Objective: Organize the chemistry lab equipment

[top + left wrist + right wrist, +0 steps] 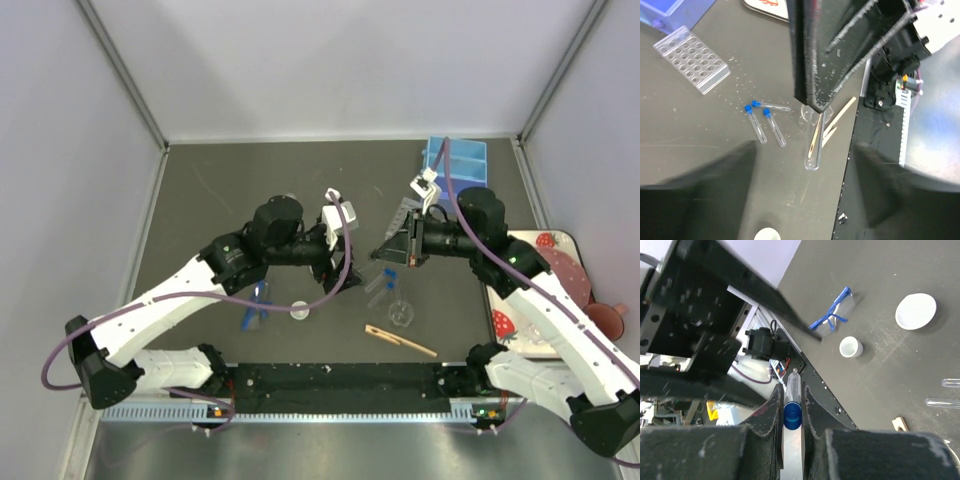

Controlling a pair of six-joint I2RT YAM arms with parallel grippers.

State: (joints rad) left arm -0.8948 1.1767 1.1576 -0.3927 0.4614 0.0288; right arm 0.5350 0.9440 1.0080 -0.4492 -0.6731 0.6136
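On the dark table (200, 200), below where the two arms meet, lie three loose tubes (756, 126) with blue caps, close together and flat. A clear tube rack (691, 60) lies a little beyond them. A wooden clip (400, 340) lies nearer the arms' bases, with a small clear dish (401, 315) just beside it. Blue safety glasses (832, 317), a small white cup (851, 347) and a white round dish (915, 311) lie under the left arm. A blue bin (455, 160) stands at the far edge, and a strawberry tray (545, 290) lies at the right.

Both arms reach inward above the middle of the table, their grippers facing each other and close together. The right gripper (792, 412) is clamped on a tube (793, 387) near its blue cap, holding it in the air. From the left wrist camera, the right gripper's black body fills the upper part of the view and hides part of the table. The tube's clear end points toward the left gripper (800, 192), whose fingers stand apart on either side without touching it.
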